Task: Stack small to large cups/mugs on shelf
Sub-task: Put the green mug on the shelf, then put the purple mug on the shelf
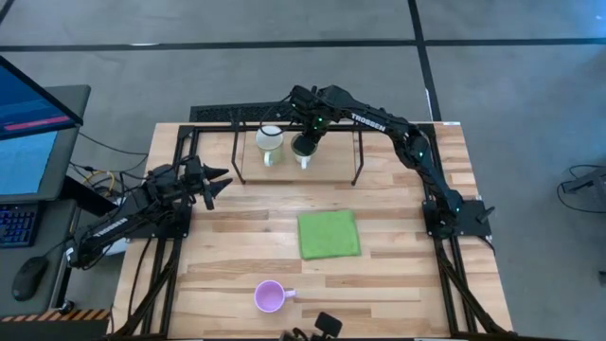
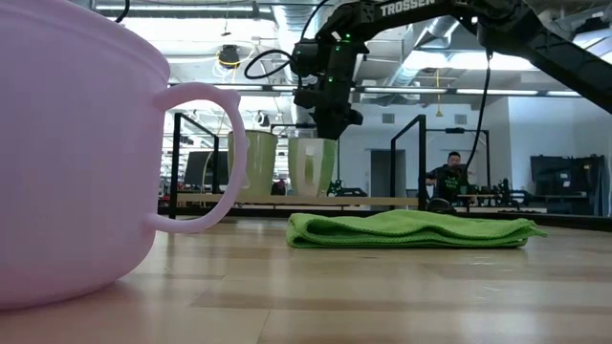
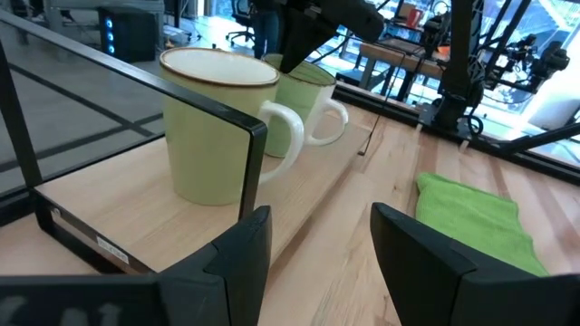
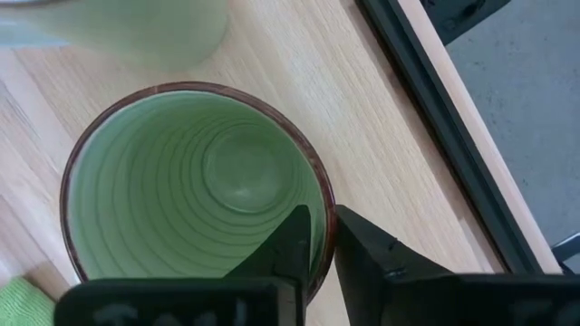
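- Green cloth [image 1: 329, 234] flat at table [image 1: 398, 284] centre, at 5 o'clock from the shelf [image 1: 331, 170] and well apart from it.
- Pink mug [image 1: 270, 296] alone near the table's front edge, at 7 o'clock from the cloth, handle toward 3 o'clock.
- Black wire frame of the shelf standing around the two mugs; one upright crossing in front of the white-lined mug [image 3: 217, 122] in the left wrist view.
- White-lined mug: light green body, thin brown rim, upright on the shelf board.
- Green mug [image 4: 195, 186] just beside it, at 3 o'clock, ribbed inside, dark rim.
- Right gripper [image 4: 322, 249] above the green mug, fingers pinching its rim, one inside and one outside.
- Left gripper [image 1: 216, 182] at 8 o'clock from the shelf, fingers spread, holding nothing.
- "TROSSEN" readable on the right arm.
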Robot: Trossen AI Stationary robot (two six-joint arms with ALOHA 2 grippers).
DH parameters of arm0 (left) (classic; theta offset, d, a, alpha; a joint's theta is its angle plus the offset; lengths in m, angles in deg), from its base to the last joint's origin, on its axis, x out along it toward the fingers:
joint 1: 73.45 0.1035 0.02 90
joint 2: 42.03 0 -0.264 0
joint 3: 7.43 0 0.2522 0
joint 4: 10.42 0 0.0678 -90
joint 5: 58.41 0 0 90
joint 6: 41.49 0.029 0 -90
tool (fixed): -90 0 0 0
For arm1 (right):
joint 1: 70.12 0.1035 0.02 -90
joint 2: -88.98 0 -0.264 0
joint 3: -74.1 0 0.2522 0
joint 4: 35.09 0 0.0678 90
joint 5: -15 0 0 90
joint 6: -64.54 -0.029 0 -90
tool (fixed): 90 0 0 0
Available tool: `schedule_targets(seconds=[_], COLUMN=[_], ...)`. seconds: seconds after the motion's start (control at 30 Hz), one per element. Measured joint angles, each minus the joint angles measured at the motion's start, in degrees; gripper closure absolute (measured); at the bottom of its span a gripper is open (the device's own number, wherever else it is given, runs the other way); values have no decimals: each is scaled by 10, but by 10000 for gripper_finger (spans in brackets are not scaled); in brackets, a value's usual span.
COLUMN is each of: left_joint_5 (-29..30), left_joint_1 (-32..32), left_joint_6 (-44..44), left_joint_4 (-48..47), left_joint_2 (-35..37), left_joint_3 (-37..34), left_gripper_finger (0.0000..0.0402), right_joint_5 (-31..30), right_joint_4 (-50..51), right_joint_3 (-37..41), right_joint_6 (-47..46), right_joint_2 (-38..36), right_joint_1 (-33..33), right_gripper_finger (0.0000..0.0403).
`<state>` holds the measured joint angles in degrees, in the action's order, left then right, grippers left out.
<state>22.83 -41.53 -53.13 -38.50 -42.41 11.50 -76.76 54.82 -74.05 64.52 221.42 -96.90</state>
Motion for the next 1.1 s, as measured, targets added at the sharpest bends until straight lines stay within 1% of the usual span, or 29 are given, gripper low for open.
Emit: schedule_targets(seconds=[0.17, 0.27, 0.67, 0.83, 1.0, 1.1], left_joint_5=[0, 0, 0, 0, 0, 0], left_joint_1=[0, 0, 0, 0, 0, 0], left_joint_6=[0, 0, 0, 0, 0, 0], left_joint_4=[0, 0, 0, 0, 0, 0], left_joint_2=[0, 0, 0, 0, 0, 0], left_joint_3=[0, 0, 0, 0, 0, 0], left_gripper_finger=[222, 222, 222, 222, 222, 222], right_joint_5=[0, 0, -1, -6, -43, -45], right_joint_4=[-4, -4, -5, -4, -4, -4], right_joint_3=[0, 0, 0, 0, 0, 0], right_joint_6=[0, 0, 5, 6, 20, 20], right_joint_2=[0, 0, 0, 0, 0, 0], right_joint_1=[0, 0, 0, 0, 1, 2], right_gripper_finger=[331, 323, 242, 220, 204, 198])
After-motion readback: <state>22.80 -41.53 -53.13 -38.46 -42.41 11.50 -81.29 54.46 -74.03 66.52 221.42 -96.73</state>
